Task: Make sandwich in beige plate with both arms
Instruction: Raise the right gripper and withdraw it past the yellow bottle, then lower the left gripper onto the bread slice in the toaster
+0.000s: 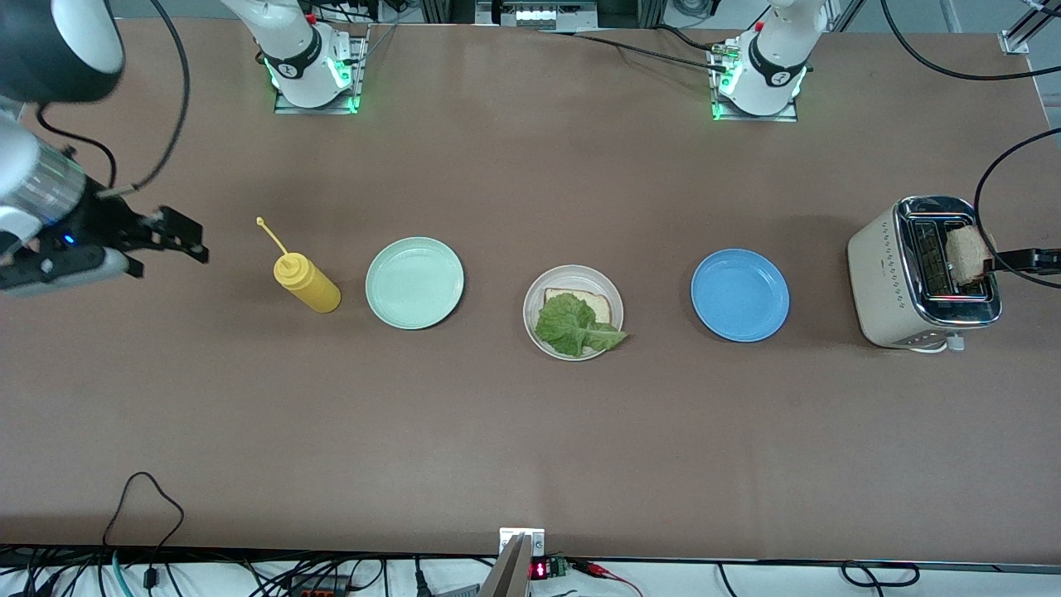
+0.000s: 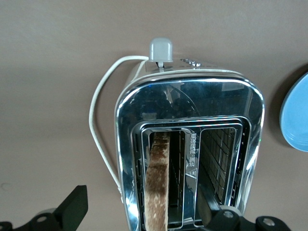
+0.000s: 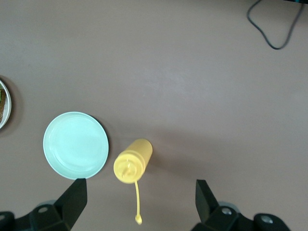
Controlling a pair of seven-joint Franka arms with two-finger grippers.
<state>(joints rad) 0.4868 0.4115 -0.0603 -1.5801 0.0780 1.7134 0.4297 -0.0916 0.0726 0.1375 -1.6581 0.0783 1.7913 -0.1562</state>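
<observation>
Toast (image 1: 967, 254) is light and crumbly; pinch its raised edge with your open left gripper (image 2: 144, 219), above the toaster (image 1: 924, 278). Right gripper (image 1: 170, 240) is moving, open, high above the table.

A broad brown table (image 1: 530, 464) fills the scene under even light; black cables (image 1: 149, 514) trail along its edge nearest the front camera.

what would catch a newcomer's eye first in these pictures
Probably the beige plate mid-table, holding one bread slice under a ruffled lettuce leaf, between a mint-green plate and a blue plate. Next, the toaster at the left arm's end, a browned slice standing in one slot, the open left claw over it.
</observation>
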